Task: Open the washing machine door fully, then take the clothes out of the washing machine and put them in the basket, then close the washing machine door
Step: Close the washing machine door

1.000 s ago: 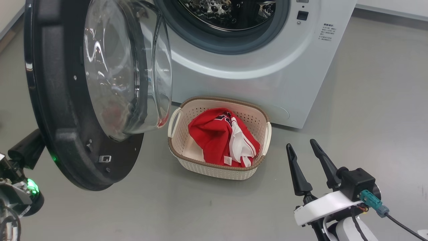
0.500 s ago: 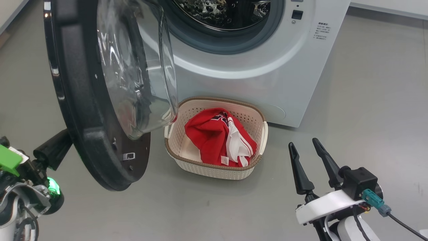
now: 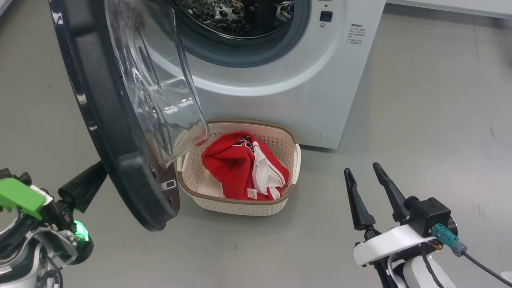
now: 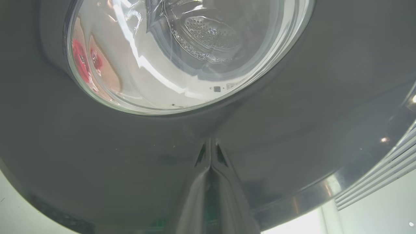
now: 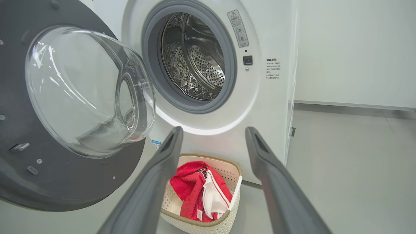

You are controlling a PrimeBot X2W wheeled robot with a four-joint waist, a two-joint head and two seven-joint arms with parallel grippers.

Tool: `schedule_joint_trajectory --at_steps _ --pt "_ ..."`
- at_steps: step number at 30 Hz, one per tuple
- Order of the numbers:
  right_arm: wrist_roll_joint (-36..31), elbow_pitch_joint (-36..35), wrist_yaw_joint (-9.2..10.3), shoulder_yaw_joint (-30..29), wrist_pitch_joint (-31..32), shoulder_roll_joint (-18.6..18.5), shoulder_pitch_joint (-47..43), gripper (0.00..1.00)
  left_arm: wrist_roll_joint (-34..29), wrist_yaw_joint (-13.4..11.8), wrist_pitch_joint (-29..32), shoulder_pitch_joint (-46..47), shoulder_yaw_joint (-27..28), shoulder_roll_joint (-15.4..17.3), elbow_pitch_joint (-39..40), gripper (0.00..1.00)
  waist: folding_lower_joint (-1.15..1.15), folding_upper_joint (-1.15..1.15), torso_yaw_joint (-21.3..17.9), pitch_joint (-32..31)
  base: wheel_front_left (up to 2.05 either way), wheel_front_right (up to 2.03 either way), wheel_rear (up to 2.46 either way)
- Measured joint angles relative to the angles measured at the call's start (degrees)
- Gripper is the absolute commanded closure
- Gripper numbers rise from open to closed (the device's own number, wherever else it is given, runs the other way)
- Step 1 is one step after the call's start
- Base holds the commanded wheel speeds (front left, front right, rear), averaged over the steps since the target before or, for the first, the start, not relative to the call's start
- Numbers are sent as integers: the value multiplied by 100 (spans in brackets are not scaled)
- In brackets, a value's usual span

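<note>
Swinging on its hinge, the washing machine door (image 3: 116,160) now stands more edge-on to me than it did a second ago, its glass bowl turned further toward the opening; part of the shift in the head view is my own camera turning, so I count only the door's angle and the left gripper (image 4: 210,144) following in behind it. That gripper has its fingers pressed together, holding nothing, with the tips set against the door's glossy outer face. The right gripper (image 3: 361,168) hangs with its fingers spread wide and empty, above the floor (image 3: 420,120) to the right of the basket (image 3: 240,201). The clothes (image 3: 232,166), red with white stripes, lie heaped in the basket, which sits on the floor just in front of the washing machine (image 3: 280,100). What I can see of the drum (image 5: 198,65) is bare steel, though its lowest part is hidden from me. I judge the opening and the unloading done, and the closing under way: the door is still well off the front of the machine, so the rest of the swing and the latching are left.
</note>
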State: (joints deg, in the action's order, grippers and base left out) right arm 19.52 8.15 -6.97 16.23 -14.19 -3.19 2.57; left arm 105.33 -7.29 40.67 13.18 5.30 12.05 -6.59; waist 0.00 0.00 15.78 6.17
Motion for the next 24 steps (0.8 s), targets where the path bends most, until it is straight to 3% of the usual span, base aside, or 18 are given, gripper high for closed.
schedule_joint_trajectory --at_steps 24 --pt "-57 0 58 -192 0 10 57 0 -47 0 -625 -20 -178 -448 -38 100 0 0 -1312 77 0 0 0"
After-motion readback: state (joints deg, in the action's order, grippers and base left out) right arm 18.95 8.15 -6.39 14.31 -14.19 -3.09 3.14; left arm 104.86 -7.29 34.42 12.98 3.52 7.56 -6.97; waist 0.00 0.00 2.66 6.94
